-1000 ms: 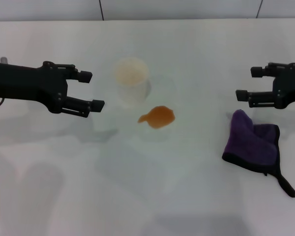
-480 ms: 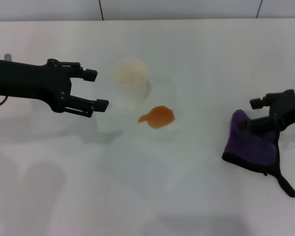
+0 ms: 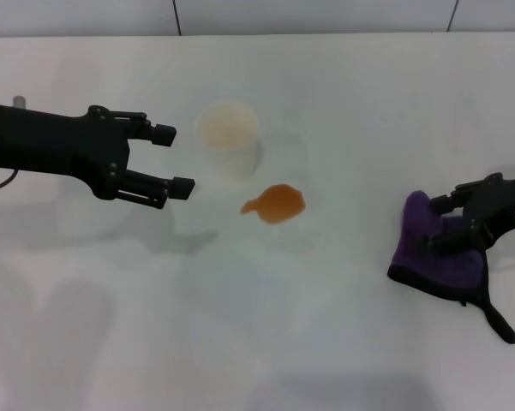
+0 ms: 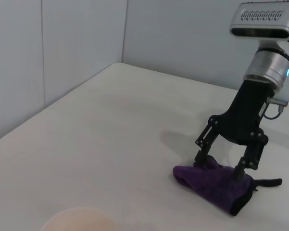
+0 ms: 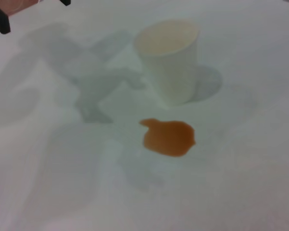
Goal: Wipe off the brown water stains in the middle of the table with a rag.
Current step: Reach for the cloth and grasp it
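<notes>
- We see the right gripper (image 3: 443, 225) at the right edge of the head view, fingers spread, both tips just above the soft purple rag with black edging (image 3: 441, 254).
- The small orange-brown water stain (image 3: 276, 204) lies at frame centre on the smooth white table (image 3: 257, 342), well apart from the rag.
- A translucent whitish cup (image 3: 229, 139) stands just above the stain.
- We find the left gripper (image 3: 173, 159) left of the cup, fingers wide and empty.

You can see one cup (image 3: 230, 139) a little above the centre of the head view, left of the middle. It stands upright, whitish and half clear, beige inside. A grey wall (image 3: 326, 15) runs along the top edge.
</notes>
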Motion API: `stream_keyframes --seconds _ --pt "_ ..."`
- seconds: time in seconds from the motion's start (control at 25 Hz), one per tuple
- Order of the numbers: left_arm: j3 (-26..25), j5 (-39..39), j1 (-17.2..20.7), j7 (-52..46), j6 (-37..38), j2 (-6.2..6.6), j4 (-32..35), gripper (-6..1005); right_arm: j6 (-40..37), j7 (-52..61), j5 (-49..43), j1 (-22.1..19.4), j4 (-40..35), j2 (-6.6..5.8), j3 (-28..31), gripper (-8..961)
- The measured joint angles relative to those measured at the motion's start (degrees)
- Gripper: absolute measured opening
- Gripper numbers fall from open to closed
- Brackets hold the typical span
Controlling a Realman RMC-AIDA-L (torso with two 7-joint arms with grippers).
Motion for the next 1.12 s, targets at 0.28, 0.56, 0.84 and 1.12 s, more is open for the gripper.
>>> stream_keyframes --seconds 0.28,0.56,0.84,1.12 --pt "0.0 0.04 -0.16 0.08 0.01 -0.04 0.09 887 0.21 0.02 -0.56 -0.02 -0.04 -0.07 -1.65 764" --pt "0.0 0.04 -0.5 0.1 0.01 0.01 0.18 887 1.33 -0.13 -0.91 -0.35 -0.14 -0.14 -2.23 749" --pt "0.0 0.03 -0.43 0.0 0.01 -0.06 0.18 886 2.26 -0.07 -3.34 -0.4 -0.17 -0.11 -2.3 734" --pt "0.0 0.03 -0.22 -0.01 0.0 -0.04 0.17 886 2.57 0.5 -5.21 -0.57 -0.17 0.05 -2.38 718"
